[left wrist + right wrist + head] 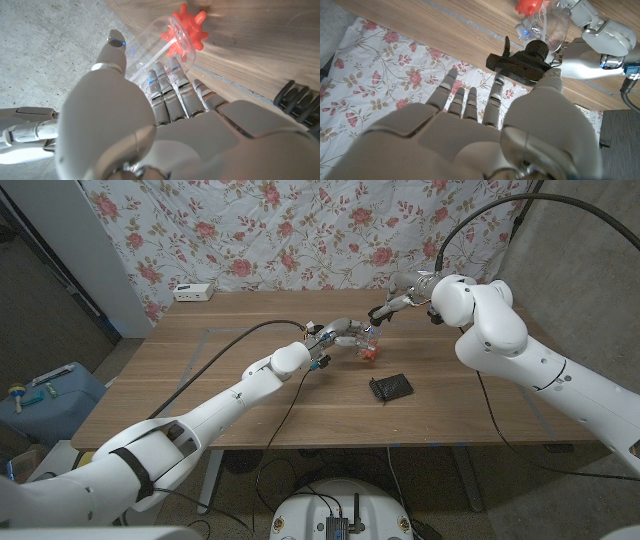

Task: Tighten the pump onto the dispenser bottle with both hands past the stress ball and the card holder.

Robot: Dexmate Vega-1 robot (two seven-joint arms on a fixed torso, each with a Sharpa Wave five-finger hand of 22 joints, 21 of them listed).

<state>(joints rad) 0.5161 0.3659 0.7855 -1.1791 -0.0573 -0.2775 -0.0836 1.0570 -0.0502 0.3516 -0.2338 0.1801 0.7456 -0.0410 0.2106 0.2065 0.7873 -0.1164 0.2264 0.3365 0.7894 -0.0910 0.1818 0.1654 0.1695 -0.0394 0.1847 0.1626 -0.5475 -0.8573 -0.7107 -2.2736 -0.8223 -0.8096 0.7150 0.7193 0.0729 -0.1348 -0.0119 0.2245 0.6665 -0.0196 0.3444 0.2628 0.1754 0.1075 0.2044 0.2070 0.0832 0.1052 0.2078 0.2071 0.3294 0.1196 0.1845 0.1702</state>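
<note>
Mid-task, by the look of it. Clear bottle [160, 42] held above the tabletop [220, 355] near its middle, wrapped in the left hand [335, 334], fingers [170, 85] curled round the body. Black pump [522, 64] seated on the bottle's neck, pinched at the head by the right hand [398, 302] between thumb and fingers [470, 102]. Red spiky stress ball [186, 32] at the bottle's bottom end, black card holder [390, 387] lying a little nearer the robot. Grasp with both hands done; how far the thread is wound cannot be told, so further twisting probably left.
</note>
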